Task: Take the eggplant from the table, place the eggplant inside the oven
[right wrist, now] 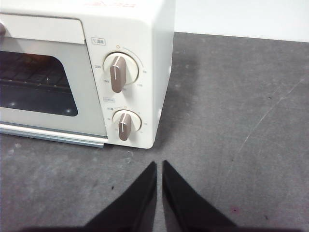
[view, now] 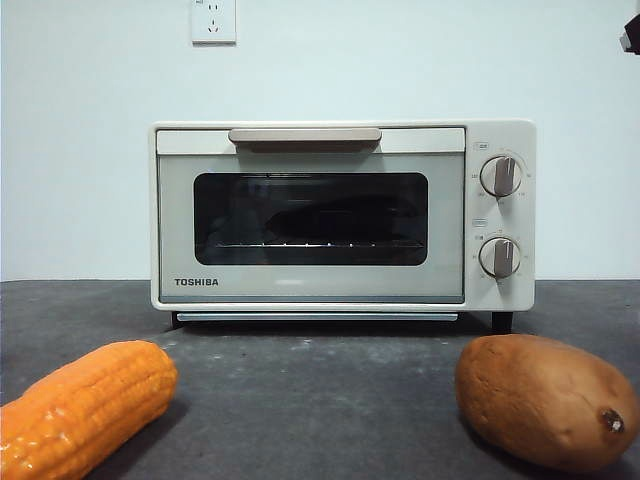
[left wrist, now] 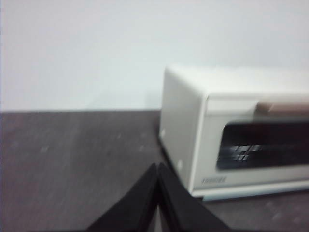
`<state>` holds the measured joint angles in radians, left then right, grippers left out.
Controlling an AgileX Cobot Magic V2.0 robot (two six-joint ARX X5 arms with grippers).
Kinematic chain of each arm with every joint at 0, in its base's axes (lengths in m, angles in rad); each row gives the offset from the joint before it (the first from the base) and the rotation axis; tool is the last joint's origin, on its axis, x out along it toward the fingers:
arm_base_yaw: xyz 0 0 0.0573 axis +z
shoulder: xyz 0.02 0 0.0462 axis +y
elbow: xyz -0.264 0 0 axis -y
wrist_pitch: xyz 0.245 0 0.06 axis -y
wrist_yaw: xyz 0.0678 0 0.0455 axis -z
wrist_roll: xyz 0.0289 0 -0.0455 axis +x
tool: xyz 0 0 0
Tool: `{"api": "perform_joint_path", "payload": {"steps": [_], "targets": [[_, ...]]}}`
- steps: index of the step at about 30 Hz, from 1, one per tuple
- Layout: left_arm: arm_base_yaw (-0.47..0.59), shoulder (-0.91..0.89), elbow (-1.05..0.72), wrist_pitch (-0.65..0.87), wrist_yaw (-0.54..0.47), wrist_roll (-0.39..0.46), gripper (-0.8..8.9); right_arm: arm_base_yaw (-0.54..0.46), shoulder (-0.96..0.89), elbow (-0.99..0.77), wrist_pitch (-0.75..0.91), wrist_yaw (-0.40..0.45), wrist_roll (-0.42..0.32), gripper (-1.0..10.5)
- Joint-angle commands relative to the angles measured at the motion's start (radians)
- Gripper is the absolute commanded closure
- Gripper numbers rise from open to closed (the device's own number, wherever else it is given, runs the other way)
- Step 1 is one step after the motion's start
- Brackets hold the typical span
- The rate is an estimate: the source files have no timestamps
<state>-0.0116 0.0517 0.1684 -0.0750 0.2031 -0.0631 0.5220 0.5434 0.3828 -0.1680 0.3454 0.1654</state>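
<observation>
The cream Toshiba oven (view: pixel 310 285) stands at the back of the dark grey table (view: pixel 320 390) with its door closed. Behind the dark glass, a dim, dark elongated shape that looks like the eggplant (view: pixel 345 212) lies on the wire rack. No eggplant lies on the table. In the left wrist view, which is blurred, my left gripper (left wrist: pixel 157 165) is shut and empty, off the left front corner of the oven (left wrist: pixel 183 121). My right gripper (right wrist: pixel 159 163) is shut on nothing, raised above the table in front of the knob end of the oven (right wrist: pixel 145 48).
An orange corn cob (view: pixel 85 405) lies at the front left and a brown sweet potato (view: pixel 545 400) at the front right. A black arm tip (view: pixel 630 38) shows at the top right corner. A wall socket (view: pixel 213 20) is on the white wall.
</observation>
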Motion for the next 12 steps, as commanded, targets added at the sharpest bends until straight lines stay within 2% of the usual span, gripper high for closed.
{"api": "perform_joint_path", "payload": {"steps": [1, 12], "targets": [[0.018, -0.027, -0.05, 0.013, -0.006, 0.031, 8.07, 0.005, 0.002, 0.003, 0.011, 0.006, 0.013, 9.4], [0.037, -0.049, -0.165, 0.016, -0.005, 0.029, 8.07, 0.005, 0.002, 0.003, 0.011, 0.006, 0.013, 9.4]]}}
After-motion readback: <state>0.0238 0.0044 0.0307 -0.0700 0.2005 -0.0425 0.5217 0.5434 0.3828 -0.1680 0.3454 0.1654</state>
